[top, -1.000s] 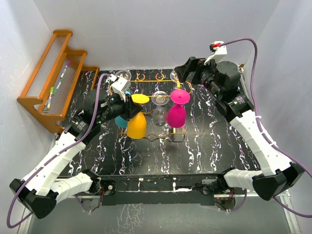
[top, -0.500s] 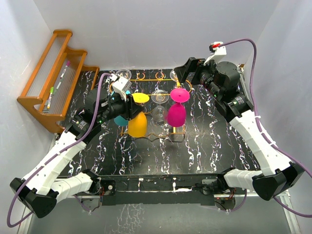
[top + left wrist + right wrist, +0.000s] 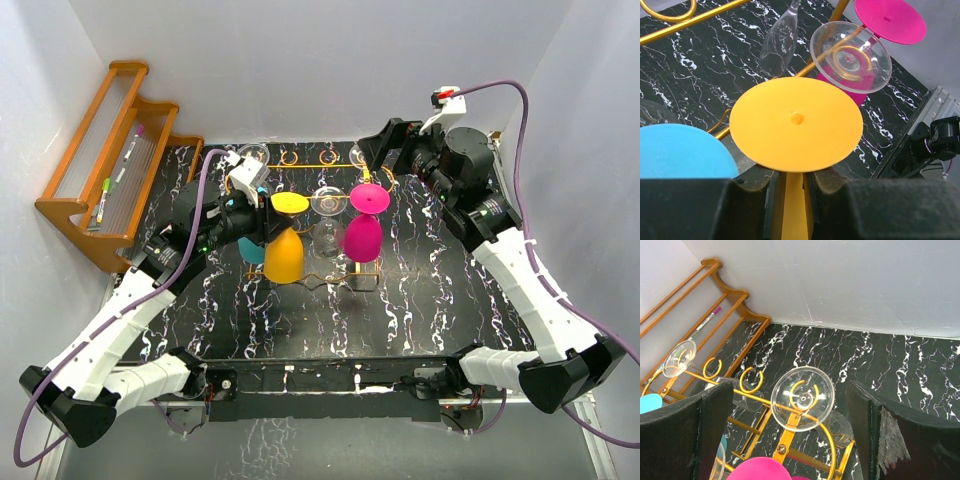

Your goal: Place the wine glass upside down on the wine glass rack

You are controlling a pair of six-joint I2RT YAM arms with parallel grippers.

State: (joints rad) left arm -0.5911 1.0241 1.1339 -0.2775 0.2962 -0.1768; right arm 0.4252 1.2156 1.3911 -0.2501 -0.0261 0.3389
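The yellow wine glass (image 3: 282, 255) is seen upside down at the centre of the overhead view, with its round foot uppermost and level with the front rail of the wine glass rack (image 3: 322, 160), and its bowl hanging toward the black marbled table (image 3: 450, 300). Its stem is gripped just under the foot by the left pincer (image 3: 795, 189), whose black fingers (image 3: 690, 210) are drawn narrow around it at the bottom of the left wrist view. A gold wire of the rack is seen passing beneath the foot, but whether the foot is borne by it cannot be told. In the same row a blue wine glass (image 3: 247, 248) is hung just left of the yellow one, with a clear wine glass (image 3: 326, 200) and then a magenta wine glass (image 3: 361, 236) to its right, all inverted. The right pincer (image 3: 790, 387) is held wide open over the back rail, at the upper right of the rack. Its fingers are spread to either side of the foot of a second clear wine glass (image 3: 802, 398), which is seated in a ring slot and touched by neither finger. A third clear wine glass (image 3: 679, 358) is seen at the left end of that rail. A brown wooden stepped rack (image 3: 110, 150) is set at the upper left of the overhead view, beside the table.
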